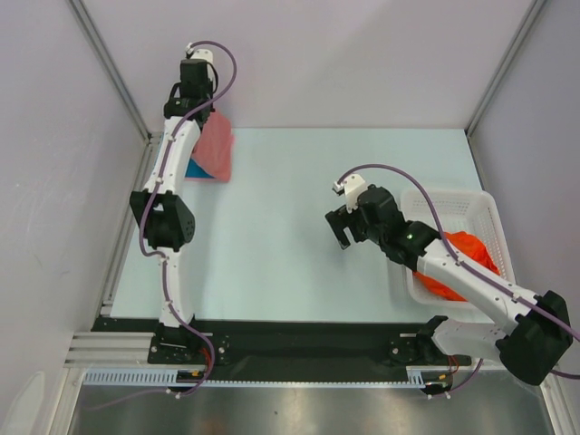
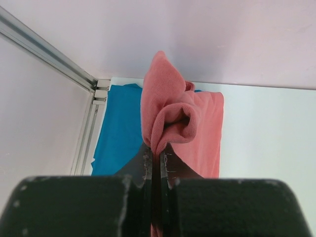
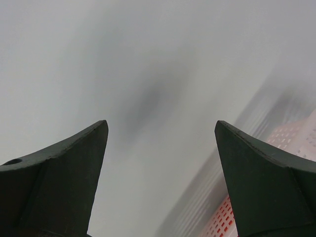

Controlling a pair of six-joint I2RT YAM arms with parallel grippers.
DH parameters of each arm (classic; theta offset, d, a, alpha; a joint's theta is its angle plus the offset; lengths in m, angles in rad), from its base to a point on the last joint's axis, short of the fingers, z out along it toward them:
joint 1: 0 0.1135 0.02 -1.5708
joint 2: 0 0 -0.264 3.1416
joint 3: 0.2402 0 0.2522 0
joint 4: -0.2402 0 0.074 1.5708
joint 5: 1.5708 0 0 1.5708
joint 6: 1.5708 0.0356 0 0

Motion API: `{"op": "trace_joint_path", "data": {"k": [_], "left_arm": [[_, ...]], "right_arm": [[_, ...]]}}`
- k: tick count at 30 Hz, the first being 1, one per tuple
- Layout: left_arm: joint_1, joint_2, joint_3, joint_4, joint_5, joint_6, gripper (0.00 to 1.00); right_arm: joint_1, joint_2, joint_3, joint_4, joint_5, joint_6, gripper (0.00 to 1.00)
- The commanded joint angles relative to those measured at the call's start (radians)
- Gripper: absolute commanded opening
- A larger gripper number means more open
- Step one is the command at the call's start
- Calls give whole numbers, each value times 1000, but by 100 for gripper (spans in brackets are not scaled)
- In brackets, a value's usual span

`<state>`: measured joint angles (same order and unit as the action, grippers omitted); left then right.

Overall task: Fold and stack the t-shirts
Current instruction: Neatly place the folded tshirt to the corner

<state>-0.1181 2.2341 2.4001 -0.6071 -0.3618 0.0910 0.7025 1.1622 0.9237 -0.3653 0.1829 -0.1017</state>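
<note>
Between its pressed-together fingers, the left end effector (image 2: 157,149) pinches the salmon-red t-shirt (image 2: 200,131), which lies over the teal-blue t-shirt (image 2: 118,123). The right end effector (image 3: 162,123) is spread, with the basket (image 1: 453,194) to its right.

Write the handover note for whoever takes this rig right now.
Left gripper: shut on a bunched fold of the salmon-red shirt, far left corner of the table.
Right gripper: open, empty, over the table beside the basket.
Shirts: salmon-red one overlaps the teal-blue shirt; orange-red shirt lies in the basket.
Done: two shirts at the stack spot, top one not released.
Left: lay it flat, let go, then fold and stack what the basket holds.
</note>
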Motion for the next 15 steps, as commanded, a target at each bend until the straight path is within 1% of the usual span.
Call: {"op": "trace_joint_path", "data": {"k": [1,5,15], "left_arm": [[26,-4,79,75,30,33,0],[43,15,80,78,40,50,0],[75,91,106,119,161,81,0]], "right_arm": [[-5,22,61,11,-2,-15,95],[-5,62,83,19,-8,-20,95],[-5,149,144,23,-17,-13,95]]}}
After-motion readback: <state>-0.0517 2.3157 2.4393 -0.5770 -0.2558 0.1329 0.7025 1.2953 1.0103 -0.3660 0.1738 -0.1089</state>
